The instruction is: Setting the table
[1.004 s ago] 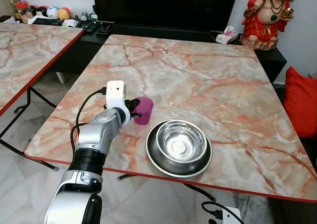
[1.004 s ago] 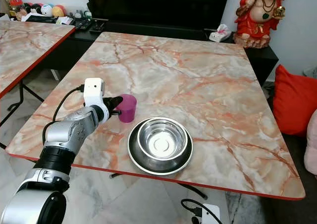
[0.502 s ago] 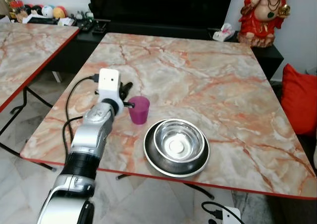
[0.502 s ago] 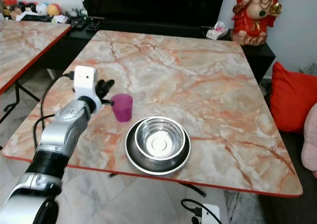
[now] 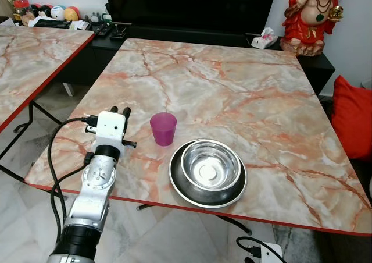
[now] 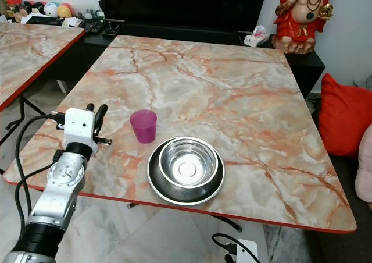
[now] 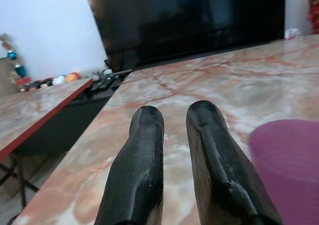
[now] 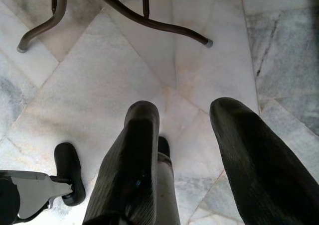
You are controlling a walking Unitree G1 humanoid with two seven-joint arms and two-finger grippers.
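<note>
marble table [image 5: 232,88]: left gripper [image 5: 120,111] empty beside purple cup [image 5: 163,128].

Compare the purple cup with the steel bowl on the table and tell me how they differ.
The purple cup is opaque, matte plastic-looking; the steel bowl is shiny and reflective. The cup is narrow and tall for its width, while the bowl is wide and shallow. The cup stands directly on the marble table; the bowl sits nested in a dark plate. The cup is nearer the left gripper. Both stand upright and look empty.
</note>
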